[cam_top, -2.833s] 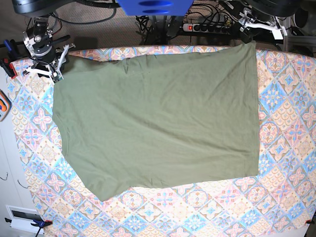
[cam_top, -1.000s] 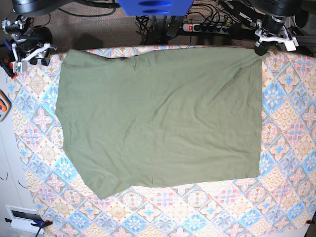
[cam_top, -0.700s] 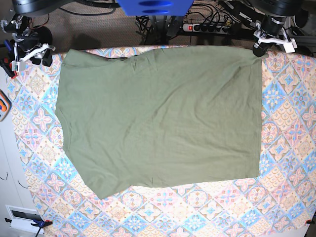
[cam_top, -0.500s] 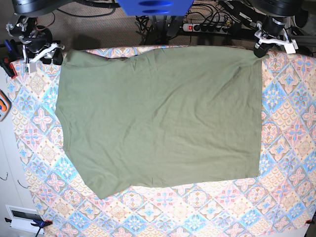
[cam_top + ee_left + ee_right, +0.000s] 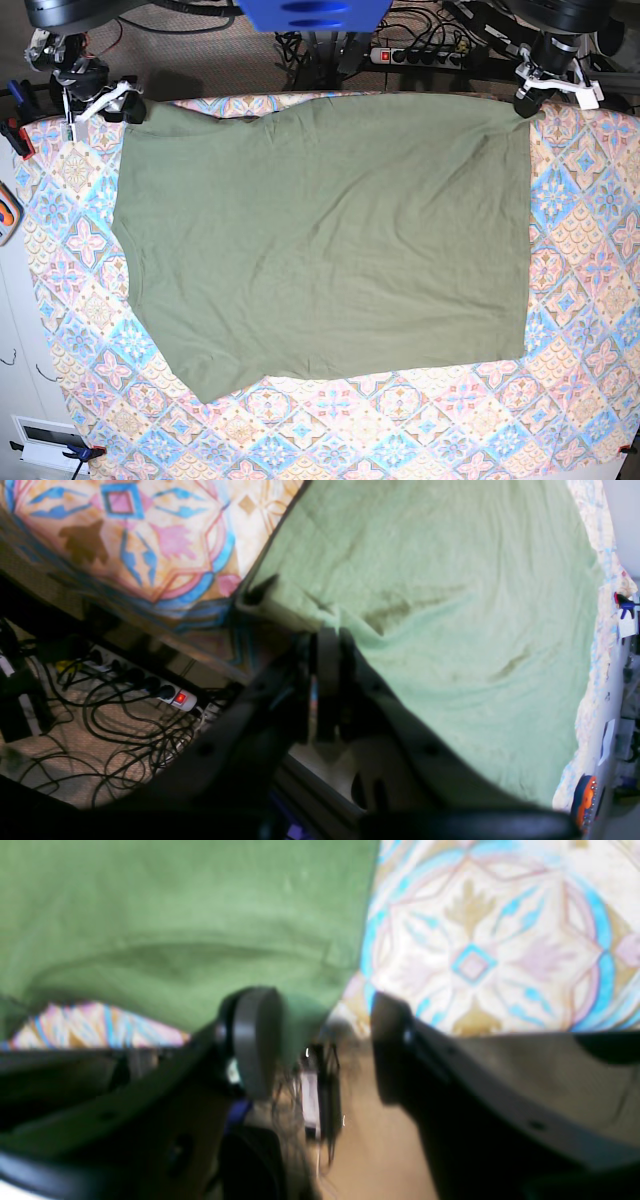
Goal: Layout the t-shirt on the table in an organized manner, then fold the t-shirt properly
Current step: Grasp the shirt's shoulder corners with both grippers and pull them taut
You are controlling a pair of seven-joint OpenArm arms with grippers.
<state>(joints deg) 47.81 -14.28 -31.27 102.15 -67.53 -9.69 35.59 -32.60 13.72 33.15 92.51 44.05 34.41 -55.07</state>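
The olive-green t-shirt [image 5: 320, 230] lies spread flat on the patterned table [image 5: 585, 260], reaching the far edge. My left gripper [image 5: 522, 103] is at the shirt's far right corner; in the left wrist view [image 5: 327, 640] its jaws are pressed together on the shirt's edge [image 5: 450, 605]. My right gripper [image 5: 125, 108] is at the shirt's far left corner; in the right wrist view [image 5: 322, 1040] its jaws stand open around the shirt's corner [image 5: 300, 1010], over the table's far edge.
A power strip [image 5: 420, 55] and cables lie on the floor behind the table. An orange object [image 5: 6, 215] and a clamp [image 5: 15, 132] sit at the table's left edge. A white unit [image 5: 45, 440] stands at the lower left.
My right gripper has moved rightward from off the table's corner to the shirt's far left corner. My left gripper has moved a little and closed on the far right corner. The shirt has barely shifted.
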